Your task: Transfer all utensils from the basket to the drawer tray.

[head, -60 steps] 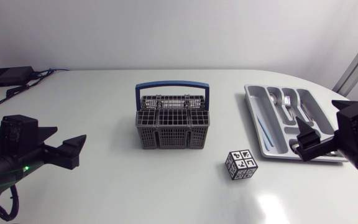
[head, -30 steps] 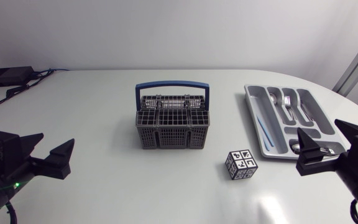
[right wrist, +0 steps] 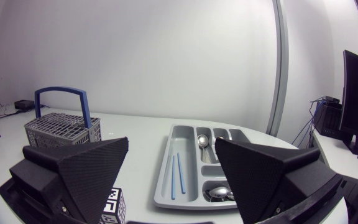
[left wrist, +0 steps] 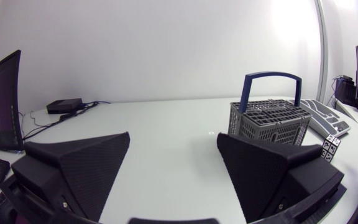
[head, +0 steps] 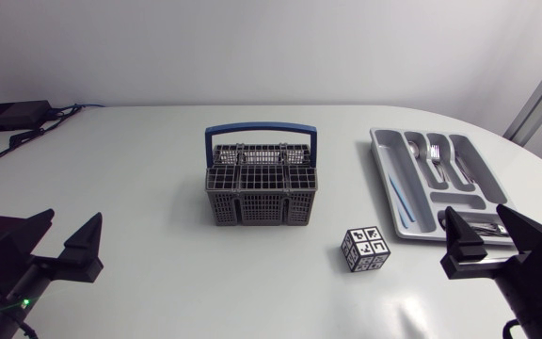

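- left claw (head: 71, 226): fingers spread, nothing between them. It is drawn back toward the near edge of the table (head: 158, 169) from where it stood a second ago.
- right claw (head: 478, 226): fingers spread, holding nothing. A second ago it was over the tray's near end; now it is pulled back just short of it.
- basket (head: 260, 184): grey with a blue handle, upright. It stands ahead of the left claw, off to its right and well apart. Unmoved.
- tray (head: 424, 215): grey, directly ahead of the right claw. Holds spoons (right wrist: 202, 140) in several compartments and two blue sticks (right wrist: 174, 174) in the long slot on the basket side. Unmoved.
- cube (head: 365, 250): black-and-white patterned, between the basket and the right claw. Unmoved.
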Motion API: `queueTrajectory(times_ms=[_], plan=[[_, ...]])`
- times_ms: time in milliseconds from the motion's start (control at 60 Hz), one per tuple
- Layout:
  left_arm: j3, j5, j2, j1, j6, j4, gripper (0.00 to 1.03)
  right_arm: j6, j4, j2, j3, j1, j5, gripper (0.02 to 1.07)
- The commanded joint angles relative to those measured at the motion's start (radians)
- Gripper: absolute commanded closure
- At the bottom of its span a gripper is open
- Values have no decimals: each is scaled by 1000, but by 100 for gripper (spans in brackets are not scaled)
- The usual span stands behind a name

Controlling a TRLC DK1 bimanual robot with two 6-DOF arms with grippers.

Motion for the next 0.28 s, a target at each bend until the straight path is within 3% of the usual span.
queueTrajectory(times_ms=[0, 267], plan=[[-45, 1, -45, 12, -35, 23, 6, 34, 4, -7, -19, -4, -3, 7], [-78, 1, -99, 19, -49, 38, 6, 34, 4, -7, -19, -4, -3, 7]])
